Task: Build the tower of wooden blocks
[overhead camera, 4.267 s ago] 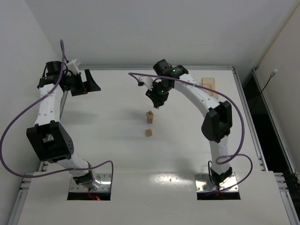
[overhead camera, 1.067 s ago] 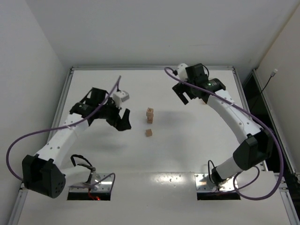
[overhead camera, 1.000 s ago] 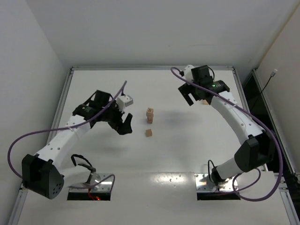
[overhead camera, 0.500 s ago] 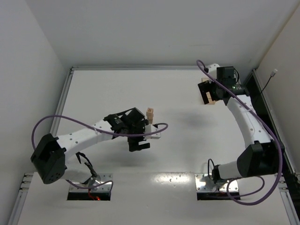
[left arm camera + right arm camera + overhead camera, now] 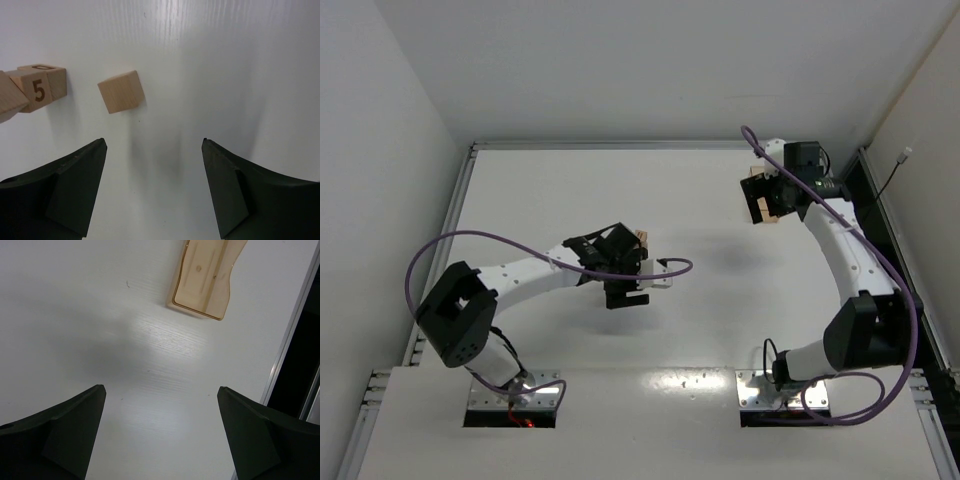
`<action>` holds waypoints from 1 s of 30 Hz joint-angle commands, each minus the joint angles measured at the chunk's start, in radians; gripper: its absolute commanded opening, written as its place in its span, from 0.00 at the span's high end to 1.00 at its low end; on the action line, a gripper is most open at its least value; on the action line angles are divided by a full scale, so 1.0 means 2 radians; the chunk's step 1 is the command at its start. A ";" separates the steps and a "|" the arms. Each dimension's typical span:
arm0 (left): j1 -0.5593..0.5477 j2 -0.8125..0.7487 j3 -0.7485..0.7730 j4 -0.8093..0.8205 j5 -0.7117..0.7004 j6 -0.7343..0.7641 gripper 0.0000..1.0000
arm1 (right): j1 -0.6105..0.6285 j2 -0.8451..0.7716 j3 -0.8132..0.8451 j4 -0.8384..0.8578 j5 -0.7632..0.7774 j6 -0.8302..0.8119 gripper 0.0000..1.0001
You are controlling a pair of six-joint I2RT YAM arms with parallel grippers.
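Observation:
A single plain wood block [image 5: 121,91] lies on the white table ahead of my left gripper [image 5: 154,145], slightly left of its centre line. The jaws are open with nothing between them. Left of that block is the tower [image 5: 35,90], a short stack whose near cube shows a dark "5". In the top view my left gripper [image 5: 625,296] hangs over the table's middle and hides the loose block. Only the tower's top [image 5: 641,238] shows behind the wrist. My right gripper [image 5: 760,197] is open and empty at the far right.
A pale plastic tray [image 5: 207,277] lies on the table ahead of my right gripper [image 5: 160,387], close to the table's metal right edge [image 5: 295,325]. The left arm's purple cable [image 5: 670,268] loops just right of the tower.
My left arm has swung from the left side to the middle, settling over the loose block, and its jaws have narrowed somewhat. The right arm moved to the far right over the tray, then stayed.

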 commanded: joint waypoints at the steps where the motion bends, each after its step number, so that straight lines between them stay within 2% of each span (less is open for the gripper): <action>1: 0.004 0.010 0.032 0.024 0.019 0.008 0.26 | -0.003 0.006 0.008 0.005 -0.015 0.008 0.08; 13: 0.036 0.070 0.082 0.018 0.051 0.008 0.26 | -0.003 0.015 0.012 0.000 -0.019 0.008 0.10; 30: 0.036 0.120 0.106 0.018 0.066 0.008 0.26 | -0.007 0.034 0.017 0.000 -0.024 0.008 0.10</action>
